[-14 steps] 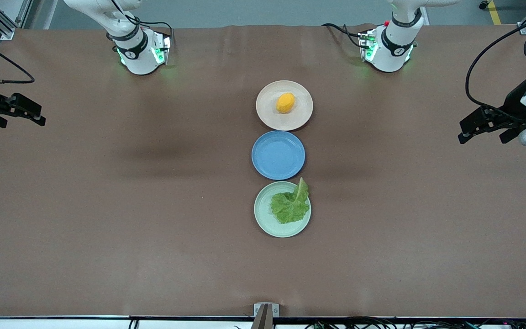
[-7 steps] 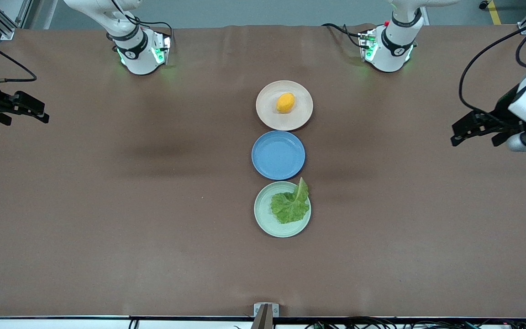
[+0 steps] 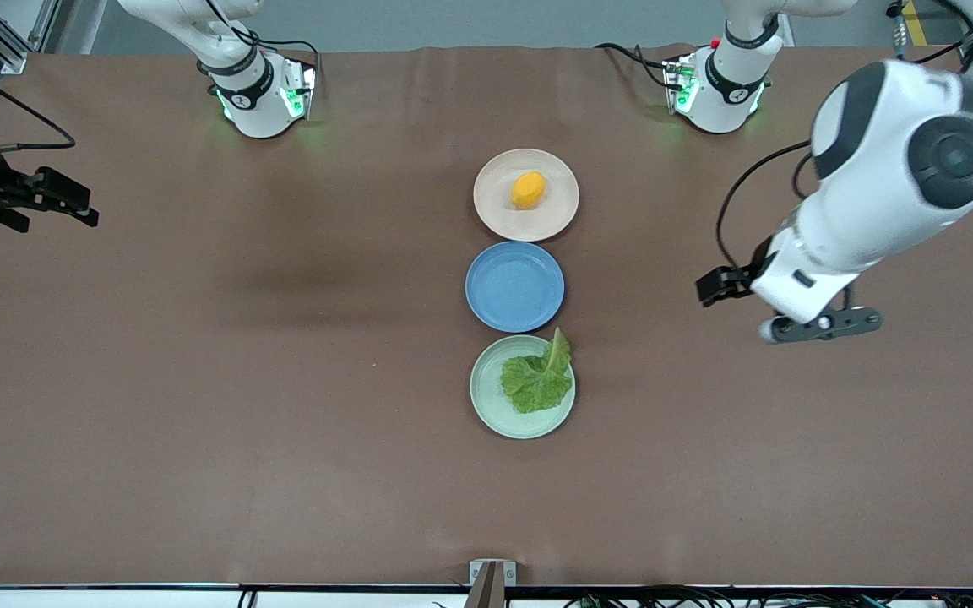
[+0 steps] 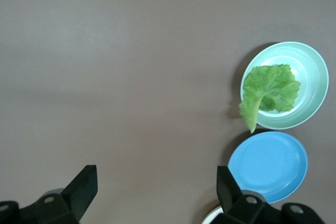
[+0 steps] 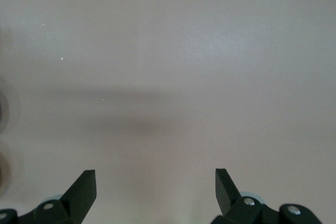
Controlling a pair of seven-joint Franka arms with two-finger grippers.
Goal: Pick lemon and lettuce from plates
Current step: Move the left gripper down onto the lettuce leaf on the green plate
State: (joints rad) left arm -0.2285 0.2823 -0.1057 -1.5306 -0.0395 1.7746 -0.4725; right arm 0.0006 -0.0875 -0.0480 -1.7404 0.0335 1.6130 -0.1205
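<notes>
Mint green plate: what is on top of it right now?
One crinkled lettuce leaf lies on the mint green plate, its paler stem end reaching over the rim toward the blue plate. The plate surface under the leaf is covered. Neither gripper touches it.

No text, label, brand, number or sign can be read anywhere in these views.

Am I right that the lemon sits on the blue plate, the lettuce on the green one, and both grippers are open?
Not quite: the lemon sits on the beige plate, as the front view shows; the blue plate holds nothing. The lettuce is on the green plate, and the left gripper and right gripper are open.
</notes>
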